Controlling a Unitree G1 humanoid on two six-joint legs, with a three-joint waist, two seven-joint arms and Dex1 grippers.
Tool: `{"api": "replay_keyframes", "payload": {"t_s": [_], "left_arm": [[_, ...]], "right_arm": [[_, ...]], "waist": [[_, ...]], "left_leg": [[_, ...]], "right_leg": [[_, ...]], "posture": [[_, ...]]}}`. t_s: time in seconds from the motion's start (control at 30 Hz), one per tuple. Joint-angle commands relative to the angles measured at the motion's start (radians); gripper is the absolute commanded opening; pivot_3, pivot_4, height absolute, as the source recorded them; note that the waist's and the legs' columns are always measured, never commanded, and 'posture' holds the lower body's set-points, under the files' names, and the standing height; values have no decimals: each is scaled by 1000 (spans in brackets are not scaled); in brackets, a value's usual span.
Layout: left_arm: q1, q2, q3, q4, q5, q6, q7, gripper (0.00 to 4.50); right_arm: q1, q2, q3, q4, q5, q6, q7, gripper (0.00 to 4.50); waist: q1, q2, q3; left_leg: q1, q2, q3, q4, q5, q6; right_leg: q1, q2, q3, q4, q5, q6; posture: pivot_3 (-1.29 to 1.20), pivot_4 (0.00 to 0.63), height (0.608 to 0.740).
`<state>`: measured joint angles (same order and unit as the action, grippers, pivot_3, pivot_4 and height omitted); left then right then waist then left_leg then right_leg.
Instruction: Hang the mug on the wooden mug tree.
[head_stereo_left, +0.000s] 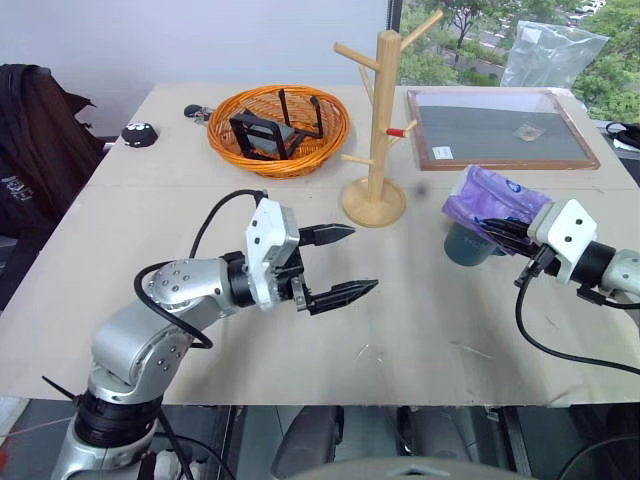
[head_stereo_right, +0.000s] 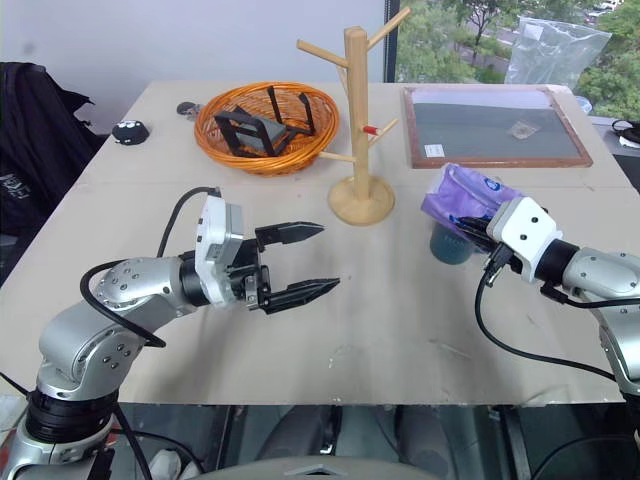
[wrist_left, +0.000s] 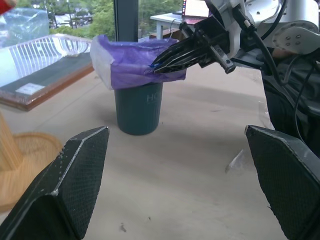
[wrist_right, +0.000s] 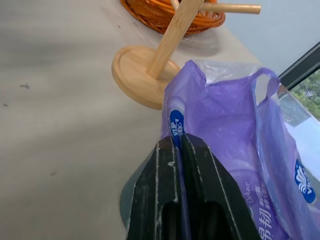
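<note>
Mug (head_stereo_left: 468, 245) stands upright on the table (head_stereo_left: 420, 320), right of the mug tree (head_stereo_left: 378, 120) base and apart from it. Purple packet (head_stereo_left: 492, 196) lies over the mug's mouth, covering the top. Right gripper (wrist_right: 176, 150) is clamped on the near edge of the packet, fingers pinched together with plastic between them. Left gripper (head_stereo_left: 338, 262) hovers above the table, pointing toward the mug, jaws wide apart, nothing in them. Orange basket (head_stereo_left: 278, 128) sits behind the tree to its left, framed tray (head_stereo_left: 500, 128) behind to its right.
</note>
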<state>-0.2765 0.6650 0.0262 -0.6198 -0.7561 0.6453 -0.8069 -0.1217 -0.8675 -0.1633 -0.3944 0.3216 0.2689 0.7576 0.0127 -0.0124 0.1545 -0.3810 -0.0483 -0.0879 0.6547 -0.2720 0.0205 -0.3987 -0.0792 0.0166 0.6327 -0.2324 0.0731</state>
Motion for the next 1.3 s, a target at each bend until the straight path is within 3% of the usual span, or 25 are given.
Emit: {"api": "replay_keyframes", "payload": {"t_s": [0.03, 0.23, 0.33, 0.5, 0.63, 0.73, 0.77, 0.8, 1.0, 1.3], "left_arm": [[-33, -2, -13, -18, -27, 1, -18, 4500], [-85, -20, -52, 11, -29, 1, -40, 4500], [-113, -36, -85, 32, -15, -2, -56, 4500], [-139, -42, -118, 65, 12, -17, -86, 4500], [-142, -37, -108, 79, 22, -19, -97, 4500], [-128, -40, -114, 71, 32, -19, -91, 4500], [-124, -43, -115, 65, 33, -18, -86, 4500], [-121, -45, -115, 62, 34, -17, -82, 4500], [-110, -46, -104, 44, 35, -14, -60, 4500], [-102, -41, -98, 31, 37, -11, -47, 4500]], "right_arm": [[36, -41, -159, -30, 7, 6, 5, 32], [198, -63, -405, 8, -20, 16, 30, 32], [276, -51, -458, 66, -61, -5, 23, 32], [325, 5, -401, 152, -131, -84, -22, 32], [312, 51, -403, 84, -48, -21, -9, 32], [284, 112, -364, -19, 74, 82, -22, 1170], [273, 130, -331, -23, 64, 94, -39, 1758], [258, 160, -303, -15, 58, 103, -67, 1951], [200, 316, -176, 52, -15, 79, -209, 1951], [33, 430, -104, 292, -78, -40, -301, 1951]], "waist": [[4, 0, 0], [2, 0, 0], [0, 0, 0], [-10, 0, 0], [-19, 1, 0], [-27, 1, 0], [-24, 1, 0], [-23, 1, 0], [-19, 0, 0], [-26, 1, 0]], "left_leg": [[0, 0, 0, 0, 0, 0], [-1, 0, -1, 0, 0, 0], [0, 0, 0, 0, 0, 0], [3, 0, 3, 0, -1, 2], [3, 0, 3, 0, -1, 2], [3, 1, 2, 0, -1, 2], [3, 1, 2, 0, 0, 1], [3, 0, 2, 1, 0, 1], [2, 0, 1, 1, 0, 0], [3, -1, 2, 1, 0, 0]], "right_leg": [[0, 0, 0, 0, 0, 0], [0, 0, 0, 0, 0, 0], [0, 0, 0, 1, 0, 0], [2, 1, 3, 1, 0, 0], [2, 1, 3, 3, 0, 0], [2, 1, 3, 3, 0, 0], [2, 1, 3, 3, 0, 0], [2, 1, 3, 3, 0, 0], [1, 0, 2, 3, 0, 0], [0, 1, 3, 5, 0, 0]], "posture": [[0, 150, 740], [0, 150, 740], [0, 150, 740], [0, 150, 740], [0, 150, 740], [0, 150, 740], [0, 150, 740], [0, 150, 740], [0, 150, 740], [0, 150, 740]]}}
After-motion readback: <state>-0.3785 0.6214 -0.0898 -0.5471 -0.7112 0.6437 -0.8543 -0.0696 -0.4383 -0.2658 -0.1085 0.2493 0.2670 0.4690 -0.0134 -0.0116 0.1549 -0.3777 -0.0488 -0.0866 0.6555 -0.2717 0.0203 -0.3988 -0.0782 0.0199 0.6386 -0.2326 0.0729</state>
